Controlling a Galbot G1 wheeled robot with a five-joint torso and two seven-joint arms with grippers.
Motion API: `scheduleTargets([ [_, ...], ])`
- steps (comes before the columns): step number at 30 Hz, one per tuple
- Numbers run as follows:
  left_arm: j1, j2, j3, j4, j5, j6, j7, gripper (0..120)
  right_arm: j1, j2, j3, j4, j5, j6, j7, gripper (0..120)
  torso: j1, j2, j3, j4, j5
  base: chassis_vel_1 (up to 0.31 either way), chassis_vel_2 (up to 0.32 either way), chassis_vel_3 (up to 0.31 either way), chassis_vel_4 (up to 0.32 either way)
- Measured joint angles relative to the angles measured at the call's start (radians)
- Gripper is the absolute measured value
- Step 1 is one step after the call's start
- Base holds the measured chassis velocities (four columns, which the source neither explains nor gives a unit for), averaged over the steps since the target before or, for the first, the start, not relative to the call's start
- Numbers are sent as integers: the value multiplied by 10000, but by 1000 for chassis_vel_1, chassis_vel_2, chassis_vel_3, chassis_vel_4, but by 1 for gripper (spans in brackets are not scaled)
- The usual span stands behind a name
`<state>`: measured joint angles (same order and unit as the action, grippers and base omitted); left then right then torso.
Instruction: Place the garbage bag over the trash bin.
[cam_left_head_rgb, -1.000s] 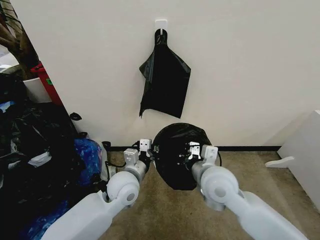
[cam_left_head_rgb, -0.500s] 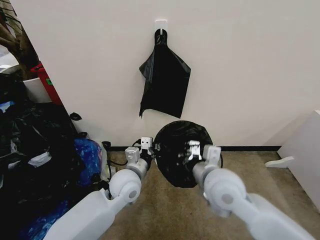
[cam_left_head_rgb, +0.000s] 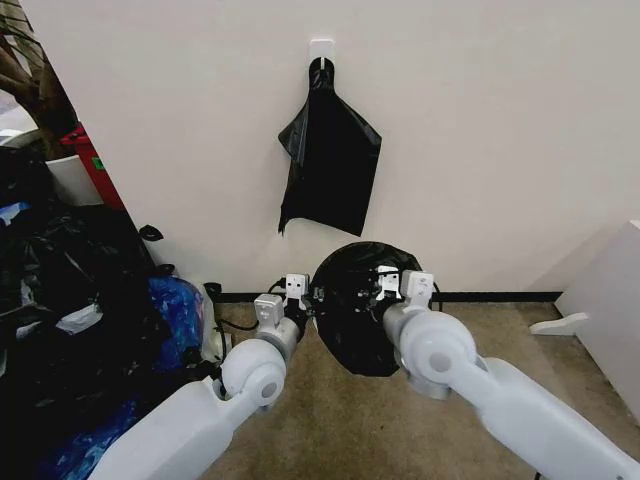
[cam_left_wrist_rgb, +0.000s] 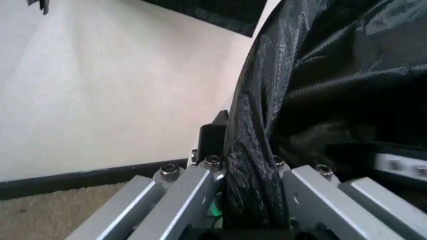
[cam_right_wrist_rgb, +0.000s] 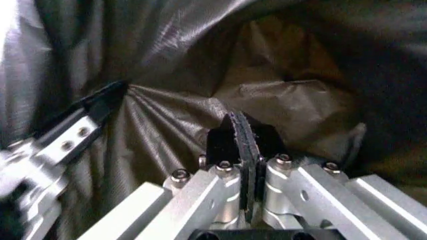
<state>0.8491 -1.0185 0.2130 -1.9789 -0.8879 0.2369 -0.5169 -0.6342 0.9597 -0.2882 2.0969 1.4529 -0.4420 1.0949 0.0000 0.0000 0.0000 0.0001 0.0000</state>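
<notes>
Low against the wall, just above the carpet: garbage bag (cam_left_head_rgb: 362, 305) stretched into a round black mouth at the grippers, covering the trash bin, whose white body cannot be made out. Left gripper (cam_left_head_rgb: 300, 297) at the bag's left rim, jaws clenched on a gathered fold of film, seen close in the left wrist view (cam_left_wrist_rgb: 250, 200). Right gripper (cam_left_head_rgb: 392, 285) on the upper right of the mouth, jaws shut on nothing inside it, the bag's brownish interior beyond. Rim line running round the mouth, held only by the left gripper, so the opening faces up and toward the camera. Both arms about equally near. Judged: bag already over the bin, seating of the edge likely the remaining work. Spare bag (cam_left_head_rgb: 330, 165) hanging from a white hook (cam_left_head_rgb: 322, 46) above, well apart.
</notes>
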Motion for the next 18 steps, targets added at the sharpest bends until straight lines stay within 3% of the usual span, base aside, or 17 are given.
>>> scheduleTargets([
  [8,15,-23,-81,-180,84,-39,10,1,637,534,-682,-908,246,316,801,0,0,0,0,0,-1,0,0,0,0],
  [18,247,68,-355,-446,65,-49,103,1,550,951,-579,-1621,217,385,698,0,0,0,0,-1,0,0,0,0,0],
])
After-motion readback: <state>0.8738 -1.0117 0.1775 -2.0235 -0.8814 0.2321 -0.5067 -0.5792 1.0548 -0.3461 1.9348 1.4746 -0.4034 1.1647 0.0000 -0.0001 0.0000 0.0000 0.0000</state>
